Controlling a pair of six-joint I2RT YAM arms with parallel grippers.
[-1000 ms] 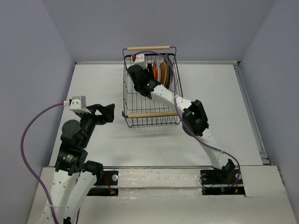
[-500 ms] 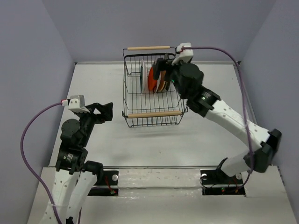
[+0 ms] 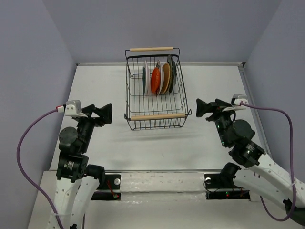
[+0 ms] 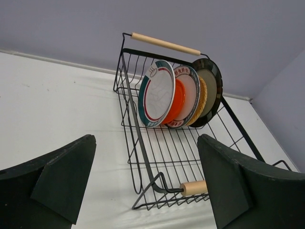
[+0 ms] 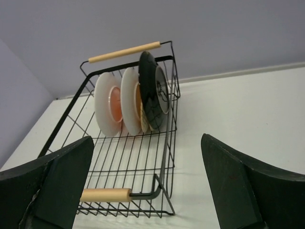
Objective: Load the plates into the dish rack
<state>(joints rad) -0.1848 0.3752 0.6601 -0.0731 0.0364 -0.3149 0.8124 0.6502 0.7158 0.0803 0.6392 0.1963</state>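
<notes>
Plates [image 3: 159, 78] stand on edge, faces sideways; dish rack [image 3: 155, 117] runs front-to-back.

My left pincer [image 3: 106, 113] hovers above the table on my left side, its jaws spread wide and empty. My right pincer [image 3: 200, 108] gapes just as wide, gripping nothing. Both arms sit folded near their bases.

White-and-black arms [image 3: 71, 164], purple cables [image 3: 269, 109]

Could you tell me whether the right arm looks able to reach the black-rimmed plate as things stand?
Probably yes: the right hand is open and empty beside the dish rack, and the black-rimmed plate stands at the row's right end, nothing blocking it from above.
</notes>
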